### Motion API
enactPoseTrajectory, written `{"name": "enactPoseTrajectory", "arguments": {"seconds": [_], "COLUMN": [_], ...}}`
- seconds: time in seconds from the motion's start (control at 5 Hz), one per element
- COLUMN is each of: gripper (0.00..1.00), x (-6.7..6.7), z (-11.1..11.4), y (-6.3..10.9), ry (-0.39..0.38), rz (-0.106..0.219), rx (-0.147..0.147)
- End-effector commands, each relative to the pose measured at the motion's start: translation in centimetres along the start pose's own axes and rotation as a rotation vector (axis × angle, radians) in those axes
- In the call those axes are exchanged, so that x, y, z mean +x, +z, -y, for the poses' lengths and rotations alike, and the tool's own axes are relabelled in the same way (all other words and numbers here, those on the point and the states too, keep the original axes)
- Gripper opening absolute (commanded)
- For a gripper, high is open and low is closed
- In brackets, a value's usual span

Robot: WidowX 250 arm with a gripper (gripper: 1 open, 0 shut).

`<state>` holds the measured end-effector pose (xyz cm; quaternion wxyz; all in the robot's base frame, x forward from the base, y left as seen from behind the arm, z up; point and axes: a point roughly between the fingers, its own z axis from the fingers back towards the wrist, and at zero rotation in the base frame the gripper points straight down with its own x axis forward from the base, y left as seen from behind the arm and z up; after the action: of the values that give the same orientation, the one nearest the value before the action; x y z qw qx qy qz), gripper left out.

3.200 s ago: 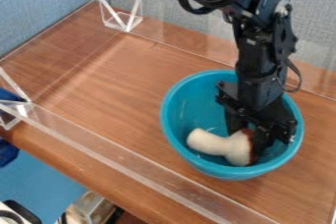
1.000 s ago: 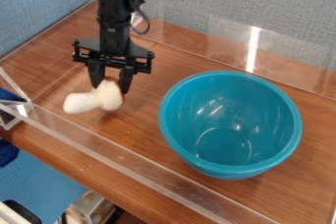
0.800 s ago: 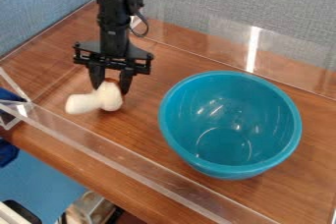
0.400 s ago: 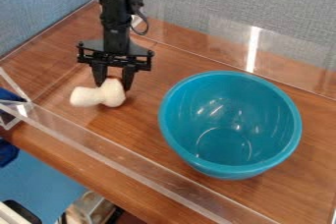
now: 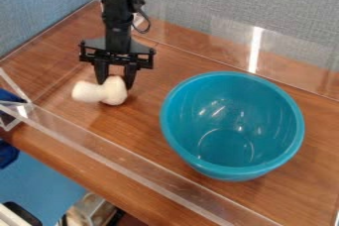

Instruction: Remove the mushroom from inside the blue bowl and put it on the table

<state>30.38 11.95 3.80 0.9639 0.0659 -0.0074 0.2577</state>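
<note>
A glossy turquoise-blue plastic bowl (image 5: 233,123), its smooth inner wall catching pale highlights, sits on a brown wood-grain desk (image 5: 199,47) with a faint satin sheen. Clear acrylic walls (image 5: 126,161) with bright, polished edges line the desk's edges, while a matt light grey textured backdrop (image 5: 40,2) stands behind the far edge. Near the left edge lies a mushroom (image 5: 101,92) with a smooth, matt cream-white stem, under the dull black metal-and-plastic gripper (image 5: 114,71) and its jaws.
</note>
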Motion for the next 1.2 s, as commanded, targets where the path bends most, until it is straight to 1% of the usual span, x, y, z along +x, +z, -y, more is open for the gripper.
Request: {"name": "enactPoseTrajectory", "arguments": {"seconds": [0.0,0.4,0.6,0.8,1.0], "gripper": [0.00,0.00,1.00,1.00,1.00], "x": [1.1,1.1,0.9,0.6,0.4], "z": [-0.3,-0.1,-0.3,-0.5,-0.6], "y": [1.0,1.1,1.1,1.5,2.9], "ry": [0.019,0.020,0.025,0.026,0.025], "rz": [0.043,0.043,0.031,0.020,0.021], "rx": [-0.010,-0.011,-0.002,-0.004,-0.027]}}
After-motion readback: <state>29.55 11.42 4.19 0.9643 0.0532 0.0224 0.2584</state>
